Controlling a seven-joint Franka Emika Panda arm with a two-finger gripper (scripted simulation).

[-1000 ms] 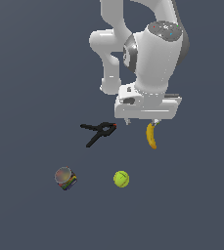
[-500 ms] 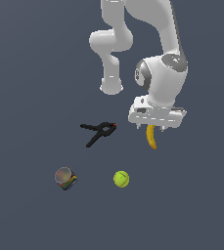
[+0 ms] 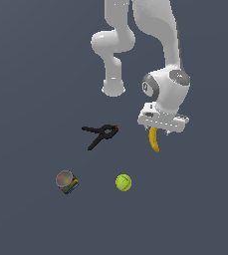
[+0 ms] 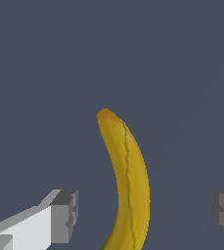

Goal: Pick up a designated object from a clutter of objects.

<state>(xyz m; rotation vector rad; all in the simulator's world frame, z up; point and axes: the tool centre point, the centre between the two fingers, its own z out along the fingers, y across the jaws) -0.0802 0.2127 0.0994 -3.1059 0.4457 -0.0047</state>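
Exterior view: banana [image 3: 155, 140] lies on the desk [image 3: 31, 74] right under my pincer [image 3: 161, 130], on the exterior view's right side of the clutter. Its upper end is hidden behind the hand.
Clutter: black clamp [image 3: 100, 134] sits near the banana toward the exterior view's left; tennis ball [image 3: 123, 182] and little can [image 3: 66, 182] are further out, well apart from it. Nothing crowds the grasp as far as I can see.
Banana axis, exterior: long axis runs roughly toward and away from the camera, with a slight curve.
Wrist view: banana [image 4: 127, 180] runs up the middle of the gap, its long axis across the closing line of the fingers [image 4: 64, 216], orange-ish tip pointing away from the camera. The stem end is out of shot.
Pincer state: wide, one finger each side of the fruit, neither touching it.
Progress: I'd say alignment is done. Left to do is drop the last bit, squeeze, lift. Nothing is picked up yet.
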